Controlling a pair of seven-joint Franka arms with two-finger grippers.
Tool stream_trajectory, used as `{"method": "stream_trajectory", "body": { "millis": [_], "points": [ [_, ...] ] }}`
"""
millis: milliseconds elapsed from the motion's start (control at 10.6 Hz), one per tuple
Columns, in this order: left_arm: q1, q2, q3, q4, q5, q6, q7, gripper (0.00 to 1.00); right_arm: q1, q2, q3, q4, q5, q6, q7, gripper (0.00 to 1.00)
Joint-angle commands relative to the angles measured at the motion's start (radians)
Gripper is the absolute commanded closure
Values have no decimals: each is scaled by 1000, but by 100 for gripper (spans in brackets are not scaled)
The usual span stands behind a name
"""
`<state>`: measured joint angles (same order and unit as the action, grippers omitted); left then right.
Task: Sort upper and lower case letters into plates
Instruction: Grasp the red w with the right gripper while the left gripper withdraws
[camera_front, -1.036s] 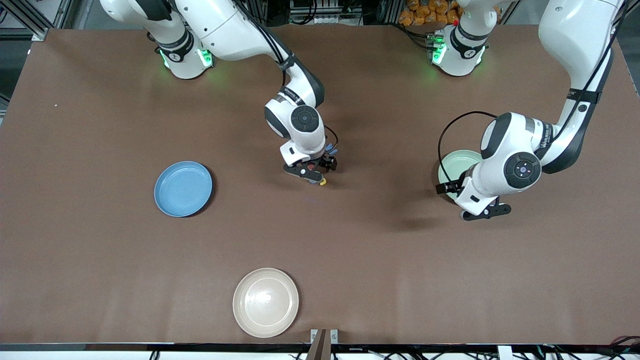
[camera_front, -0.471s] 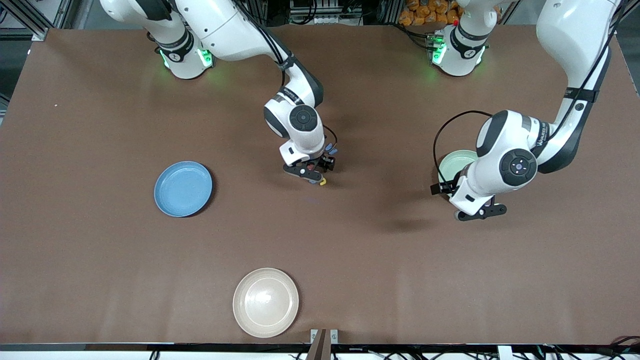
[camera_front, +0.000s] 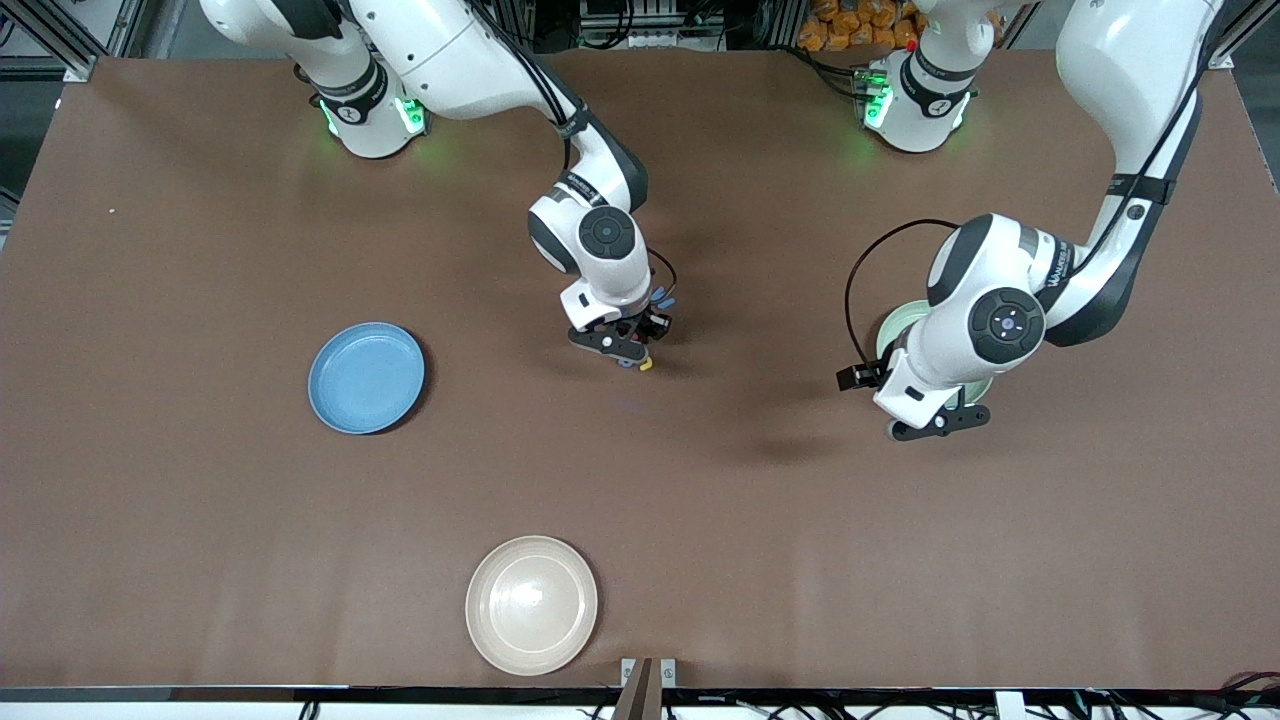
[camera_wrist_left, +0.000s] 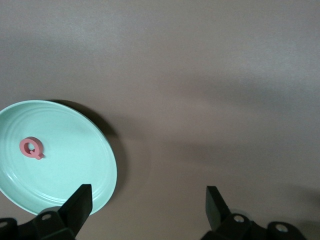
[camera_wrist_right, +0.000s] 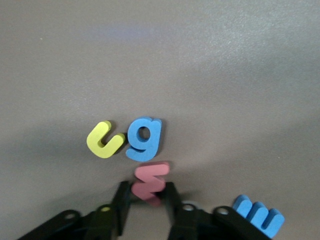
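My right gripper (camera_wrist_right: 146, 192) is shut on a pink zigzag letter (camera_wrist_right: 150, 184) low at the table's middle (camera_front: 628, 345). Beside it lie a blue "g" (camera_wrist_right: 144, 138) and a yellow letter (camera_wrist_right: 104, 140), which touch each other. Another blue letter (camera_wrist_right: 259, 214) lies a little apart. The pale mint green plate (camera_wrist_left: 70, 170) holds a pink "Q" (camera_wrist_left: 31, 148); the left arm hides most of this plate (camera_front: 897, 325) in the front view. My left gripper (camera_wrist_left: 148, 195) hangs open and empty over bare table beside that plate. The blue plate (camera_front: 366, 377) stands toward the right arm's end and holds nothing.
A cream-beige plate (camera_front: 531, 604) sits near the table's edge closest to the front camera. The brown tabletop (camera_front: 200, 500) stretches wide around the plates.
My right gripper's jaws have closed on the pink letter. My left arm has drifted from the mint plate toward the table's middle, jaws still wide.
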<state>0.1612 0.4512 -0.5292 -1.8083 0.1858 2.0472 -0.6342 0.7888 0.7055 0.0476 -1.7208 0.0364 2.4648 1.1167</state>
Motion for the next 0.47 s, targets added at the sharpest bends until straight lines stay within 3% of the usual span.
{"method": "stream_trajectory", "body": {
  "millis": [0, 188, 377],
  "points": [
    [-12, 11, -2, 26, -46, -18, -21, 0, 6, 12, -6, -23, -1, 8, -20, 84],
    [-32, 17, -2, 27, -65, -18, -38, 0, 6, 11, -5, -26, -1, 8, -46, 100],
    [-46, 18, -2, 27, -65, -16, -62, 0, 1, -7, 1, -14, 3, 7, -46, 100]
  ]
}}
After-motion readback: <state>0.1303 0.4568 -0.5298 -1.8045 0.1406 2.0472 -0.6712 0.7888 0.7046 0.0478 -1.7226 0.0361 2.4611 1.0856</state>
